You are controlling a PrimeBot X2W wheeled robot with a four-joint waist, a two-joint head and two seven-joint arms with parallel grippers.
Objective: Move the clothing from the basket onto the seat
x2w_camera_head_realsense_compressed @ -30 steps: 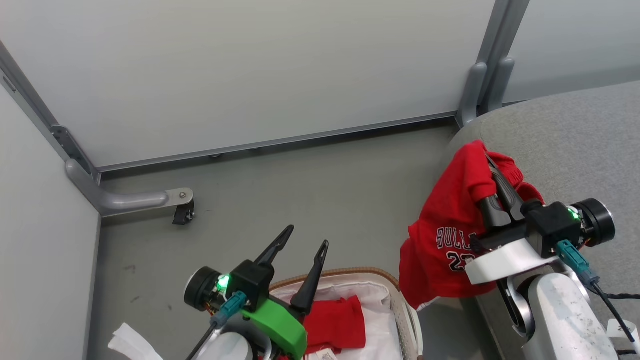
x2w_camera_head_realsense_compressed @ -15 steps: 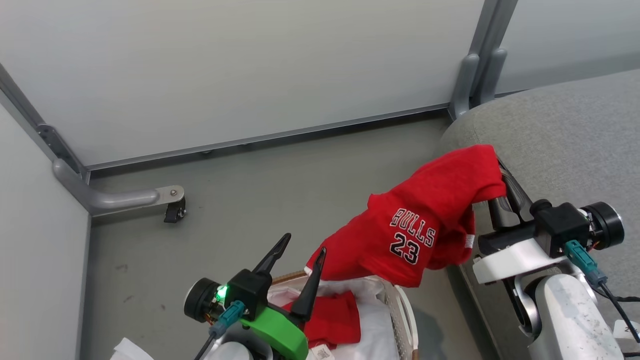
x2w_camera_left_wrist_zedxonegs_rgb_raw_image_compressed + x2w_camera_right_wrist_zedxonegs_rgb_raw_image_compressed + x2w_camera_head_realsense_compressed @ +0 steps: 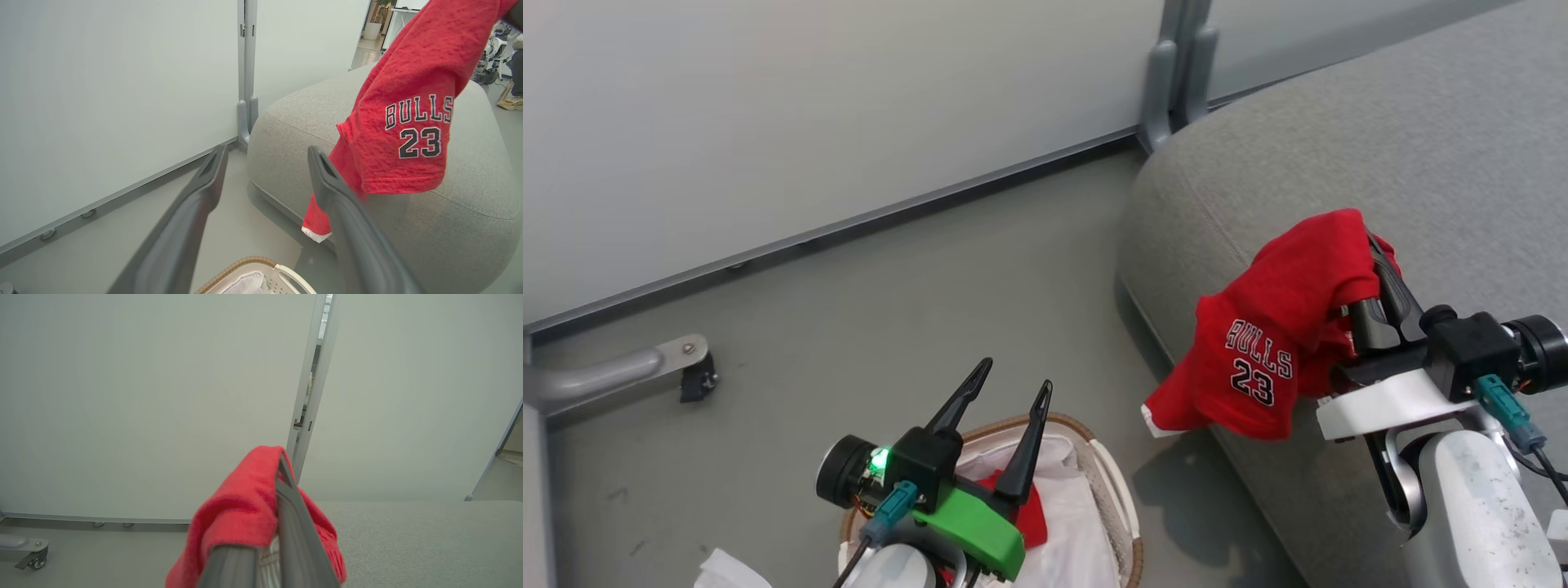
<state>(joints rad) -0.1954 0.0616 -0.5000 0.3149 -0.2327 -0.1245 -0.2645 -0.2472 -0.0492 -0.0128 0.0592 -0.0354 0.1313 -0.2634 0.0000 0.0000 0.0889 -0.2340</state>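
- Carrying step: right tool (image 3: 1376, 249) clenched on the red shirt (image 3: 1258, 343), which hangs below it across the sofa (image 3: 1339, 122) edge. Advise moving further over the cushion before release.
- Shirt: soft, white-hemmed, printed "BULLS 23".
- Left tool (image 3: 1018, 372) released, empty, above the basket (image 3: 1123, 506); another red garment (image 3: 1033, 523) lies beneath.

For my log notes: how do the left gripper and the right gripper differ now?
The left gripper is open and empty; the right gripper is shut on the red Bulls garment. The left gripper hangs above the basket, the right gripper above the grey sofa. Both have two dark fingers.
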